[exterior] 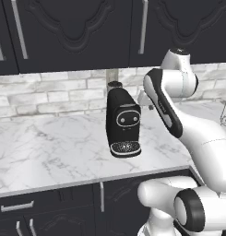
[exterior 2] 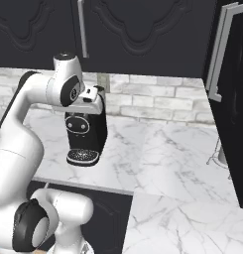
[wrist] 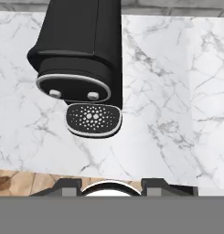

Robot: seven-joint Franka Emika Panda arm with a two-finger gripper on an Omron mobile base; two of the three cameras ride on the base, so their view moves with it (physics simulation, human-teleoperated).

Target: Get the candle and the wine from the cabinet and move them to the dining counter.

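Observation:
The black cabinet (exterior: pixel 77 32) hangs on the wall above the worktop, and its carved doors (exterior 2: pixel 143 30) are closed. The candle and the wine are hidden. The dining counter is out of view. My gripper (wrist: pixel 111 185) points down over the marble worktop, its two fingertips (wrist: pixel 67 185) apart with nothing of the task between them. My hand (exterior 2: pixel 93 101) hovers just above and in front of a black coffee machine, well below the cabinet doors.
The black coffee machine (exterior: pixel 123 122) stands on the marble worktop (exterior: pixel 50 143) by the brick wall. A tall black unit with a long silver handle (exterior 2: pixel 219 54) closes the right side. A wire stand (exterior 2: pixel 219 154) sits at the far right. Drawers (exterior: pixel 17 205) lie below.

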